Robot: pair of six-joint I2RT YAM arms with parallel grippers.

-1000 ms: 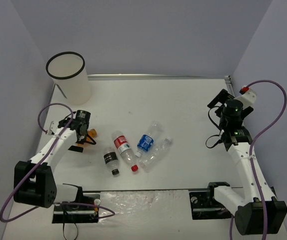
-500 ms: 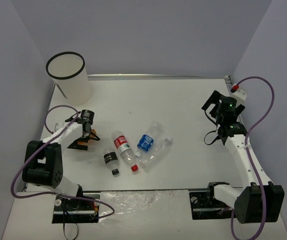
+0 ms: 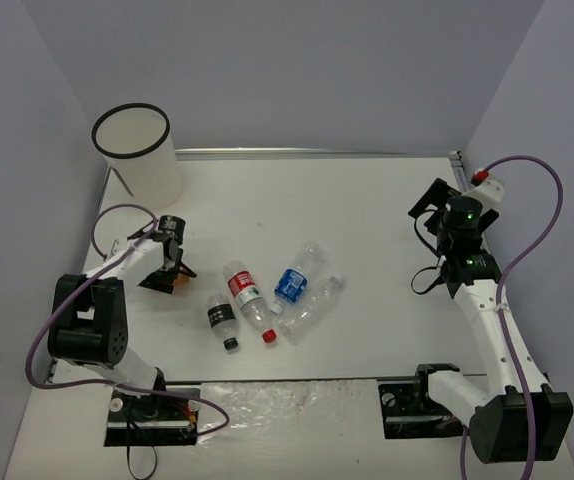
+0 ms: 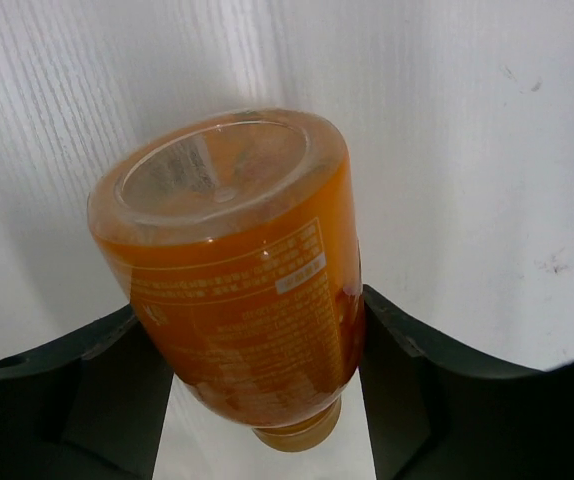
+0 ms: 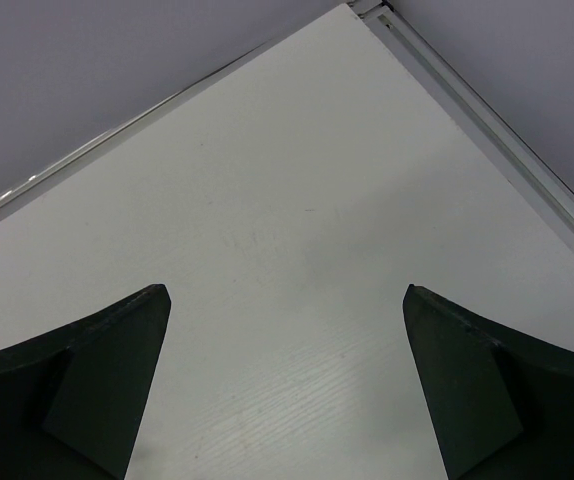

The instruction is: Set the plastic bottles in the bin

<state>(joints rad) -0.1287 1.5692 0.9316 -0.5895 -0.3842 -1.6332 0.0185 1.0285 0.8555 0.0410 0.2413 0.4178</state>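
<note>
Clamping the orange bottle (image 4: pixel 237 280) now, the left pincer (image 4: pixel 257 345), agape a second ago; right pincer (image 5: pixel 287 385) apart, unchanged.

A strip of bare table (image 3: pixel 367 220) is left between the bin (image 3: pixel 152 175), in the far left corner beside the wall (image 3: pixel 27 150), and the left gripper (image 3: pixel 170 272), whose jaws are filled by the orange bottle (image 4: pixel 237 300). The near centre is blocked by the black-labelled bottle (image 3: pixel 222 320), red-labelled bottle (image 3: pixel 245 293), blue-labelled bottle (image 3: pixel 292 283) and plain clear bottle (image 3: pixel 312 303), lying bunched together. Only bare table is seen before the right gripper (image 5: pixel 287 290), whose fingers are spread wide.
</note>
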